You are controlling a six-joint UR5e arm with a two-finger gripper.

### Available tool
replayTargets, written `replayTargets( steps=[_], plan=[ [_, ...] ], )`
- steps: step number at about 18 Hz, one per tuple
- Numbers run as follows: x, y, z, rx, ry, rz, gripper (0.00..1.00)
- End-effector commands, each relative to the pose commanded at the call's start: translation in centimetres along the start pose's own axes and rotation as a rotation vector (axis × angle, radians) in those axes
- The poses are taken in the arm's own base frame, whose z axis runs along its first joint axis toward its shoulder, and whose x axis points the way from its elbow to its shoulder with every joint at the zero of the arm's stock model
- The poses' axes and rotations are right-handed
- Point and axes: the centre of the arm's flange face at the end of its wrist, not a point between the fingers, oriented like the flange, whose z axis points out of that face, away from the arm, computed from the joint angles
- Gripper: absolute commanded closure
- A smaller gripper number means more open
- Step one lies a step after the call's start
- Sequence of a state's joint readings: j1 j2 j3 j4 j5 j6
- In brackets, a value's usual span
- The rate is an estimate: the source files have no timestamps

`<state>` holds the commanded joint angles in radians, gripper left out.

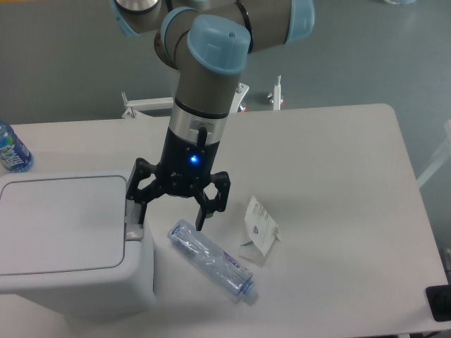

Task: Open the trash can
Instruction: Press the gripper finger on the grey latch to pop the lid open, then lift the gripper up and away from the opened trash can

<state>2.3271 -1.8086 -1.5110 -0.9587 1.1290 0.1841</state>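
The trash can [70,243] is a large white boxy bin at the left front of the table, with its flat lid [60,222] down. Its grey push-button [134,229] sits on the right rim. My gripper [169,218] is open and empty, pointing down just right of the bin. Its left fingertip [137,217] hangs right over the button; I cannot tell if it touches. Its right fingertip [201,220] hangs above the table.
A crushed clear plastic bottle [211,259] lies on the table just right of the bin, under the gripper. A crumpled white wrapper [259,229] lies beside it. A blue-labelled bottle [10,149] stands at the far left edge.
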Motion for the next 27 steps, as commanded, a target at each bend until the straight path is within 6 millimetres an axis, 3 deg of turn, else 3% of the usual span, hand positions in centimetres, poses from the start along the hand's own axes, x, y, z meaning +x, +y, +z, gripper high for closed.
replayTargets(
  steps=[6,11,15,20,27],
  plan=[
    [0.3,-0.4,-0.5,0.011,-0.003,0.007,0.00],
    [0.3,-2.7,-4.1,0.091,-0.089,0.048,0.00],
    [-2.3,-4.2,-7.9,0.128,-0.298,0.040,0.00],
    [-5.9,-4.2,-11.7,0.142,-0.410,0.011,0.00],
    [-8.7,-2.4,-14.0,0.029,-0.483,0.176,0.00]
  ],
)
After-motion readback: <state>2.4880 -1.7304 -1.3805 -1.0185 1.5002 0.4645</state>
